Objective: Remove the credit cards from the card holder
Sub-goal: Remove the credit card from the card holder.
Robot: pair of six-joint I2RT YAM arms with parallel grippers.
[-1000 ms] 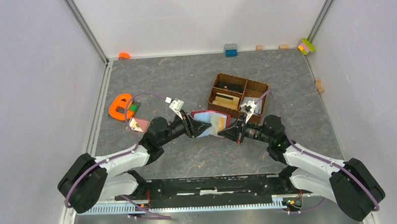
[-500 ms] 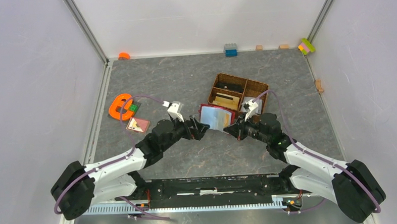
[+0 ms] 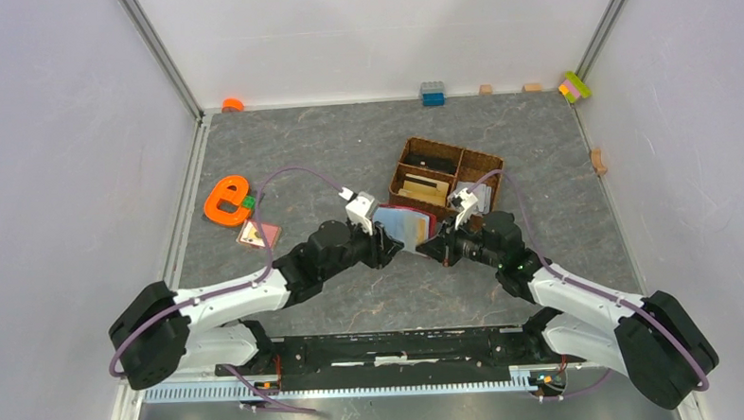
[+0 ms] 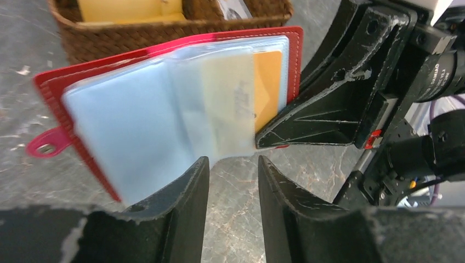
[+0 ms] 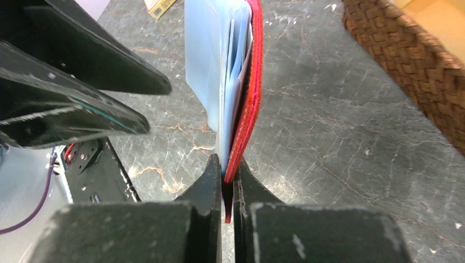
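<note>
The dark red card holder (image 4: 164, 46) hangs open above the table, its clear sleeves fanned out. A light blue card (image 4: 120, 120) and an orange card (image 4: 268, 82) sit in the sleeves. My right gripper (image 5: 227, 164) is shut on the lower edge of the holder's red cover (image 5: 249, 82) and sleeves. My left gripper (image 4: 233, 164) is open just below the sleeves' free edge, with only table between its fingers. From above, the holder (image 3: 407, 225) stands between the left gripper (image 3: 391, 249) and the right gripper (image 3: 429, 250).
A brown wicker basket (image 3: 400, 166) with compartments stands right behind the holder. A pink and tan card (image 3: 258, 234) lies on the table at the left, near an orange object (image 3: 224, 199) with a green block. Small blocks (image 3: 432, 94) line the back wall.
My left gripper let go of the sleeves it was pulling, opened wide, then narrowed beside the holder. The right gripper kept its grip and tilted the holder up.
</note>
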